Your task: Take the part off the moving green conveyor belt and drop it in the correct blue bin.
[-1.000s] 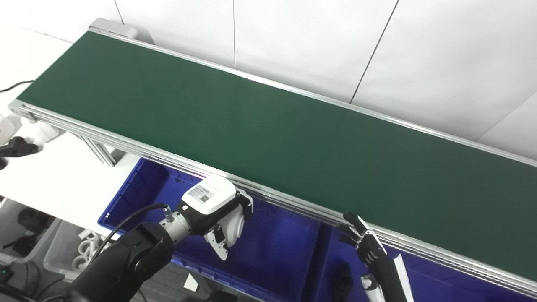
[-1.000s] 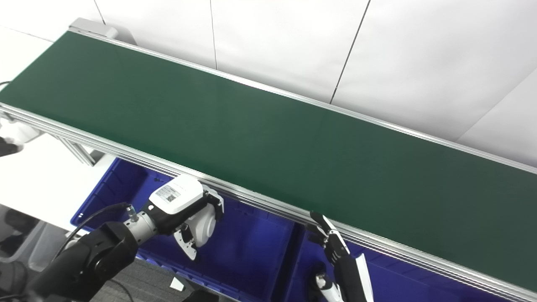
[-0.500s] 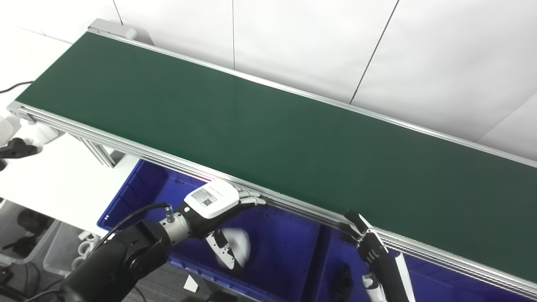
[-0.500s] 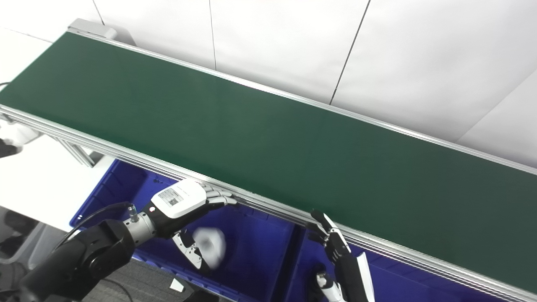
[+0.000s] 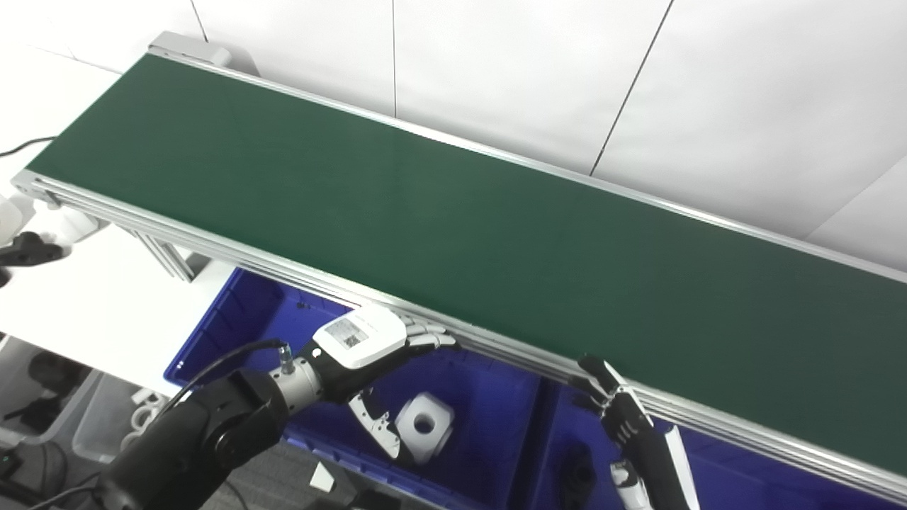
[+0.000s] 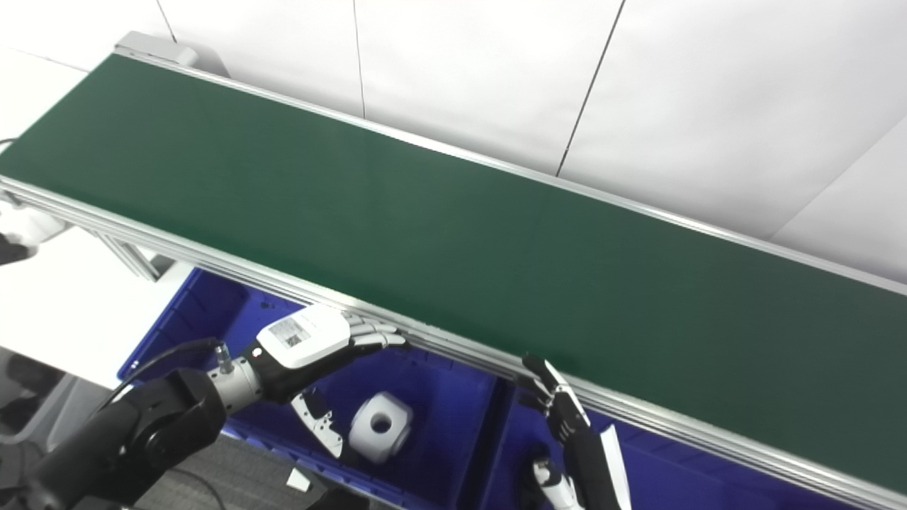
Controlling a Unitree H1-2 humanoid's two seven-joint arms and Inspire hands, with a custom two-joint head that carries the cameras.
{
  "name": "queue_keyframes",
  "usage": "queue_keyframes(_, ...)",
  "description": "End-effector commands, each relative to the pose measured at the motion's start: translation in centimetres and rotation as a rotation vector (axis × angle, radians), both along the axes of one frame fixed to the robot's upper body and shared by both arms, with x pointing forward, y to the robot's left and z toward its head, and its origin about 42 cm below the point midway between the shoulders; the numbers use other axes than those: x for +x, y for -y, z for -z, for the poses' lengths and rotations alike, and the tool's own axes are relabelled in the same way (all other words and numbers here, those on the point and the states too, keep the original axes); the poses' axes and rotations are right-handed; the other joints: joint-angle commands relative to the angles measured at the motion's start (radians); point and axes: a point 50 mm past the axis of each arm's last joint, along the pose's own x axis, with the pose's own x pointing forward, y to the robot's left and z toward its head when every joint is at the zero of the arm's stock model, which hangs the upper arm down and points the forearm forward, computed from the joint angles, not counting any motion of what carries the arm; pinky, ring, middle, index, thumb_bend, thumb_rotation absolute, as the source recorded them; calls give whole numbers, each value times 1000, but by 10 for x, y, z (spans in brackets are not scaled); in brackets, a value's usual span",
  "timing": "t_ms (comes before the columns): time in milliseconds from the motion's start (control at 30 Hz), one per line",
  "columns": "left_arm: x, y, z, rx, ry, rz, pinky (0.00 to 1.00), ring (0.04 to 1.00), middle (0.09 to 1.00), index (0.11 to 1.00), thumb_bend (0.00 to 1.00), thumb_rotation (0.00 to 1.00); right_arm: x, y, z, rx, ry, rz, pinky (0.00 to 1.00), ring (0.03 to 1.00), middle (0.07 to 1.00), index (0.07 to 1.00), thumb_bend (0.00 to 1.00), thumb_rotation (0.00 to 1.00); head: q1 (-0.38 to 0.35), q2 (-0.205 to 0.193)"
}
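Glossy black arm shells with a metal wrist collar and a thin black cable looped into a connector. Left hand (image 5: 368,347) capped by a white back plate bearing a small printed code label, silver-grey segmented fingers (image 5: 429,338), black-and-white thumb. Right hand (image 5: 616,407) black, with white trim on the forearm.

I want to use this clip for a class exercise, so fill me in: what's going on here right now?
A humanoid robot is sorting parts from a green conveyor belt into blue bins below it. The left hand is open, fingers spread, above the left blue bin, and a white part with a round hole lies in that bin, apart from the hand. The right hand waits by the belt's near rail; its grip cannot be judged. The visible belt carries no part.
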Motion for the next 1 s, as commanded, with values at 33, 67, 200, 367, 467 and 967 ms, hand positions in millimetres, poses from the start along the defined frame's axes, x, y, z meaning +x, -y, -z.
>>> queue_keyframes(33, -7, 29, -56, -346, 81, 63, 772, 845, 866, 835, 1000, 661, 0, -1, -10, 23, 23, 10, 771, 834, 900, 880, 899, 949, -12, 3)
queue_keyframes(67, -9, 38, -68, -443, 68, 72, 726, 824, 848, 816, 1000, 668, 0, -1, -10, 27, 20, 9, 772, 836, 899, 878, 900, 945, -14, 3)
queue_keyframes(200, -8, 62, -96, -687, -8, 105, 682, 799, 826, 794, 1000, 664, 2, -1, -7, 35, 13, 8, 769, 834, 898, 874, 889, 939, -35, -2)
queue_keyframes(367, 6, 82, -92, -943, -131, 68, 675, 797, 831, 801, 985, 652, 2, -9, 0, 13, 29, 53, 796, 871, 928, 876, 889, 957, -144, -9)
queue_keyframes(467, 13, 88, -74, -1065, -218, -9, 714, 832, 867, 846, 1000, 698, 1, -19, 2, 15, 28, 107, 804, 895, 958, 887, 909, 994, -237, -16)
queue_keyframes(967, 5, 60, 41, -849, -455, -110, 890, 963, 977, 920, 989, 710, 0, -60, 26, 36, -5, 222, 864, 930, 981, 936, 888, 1000, -497, -111)
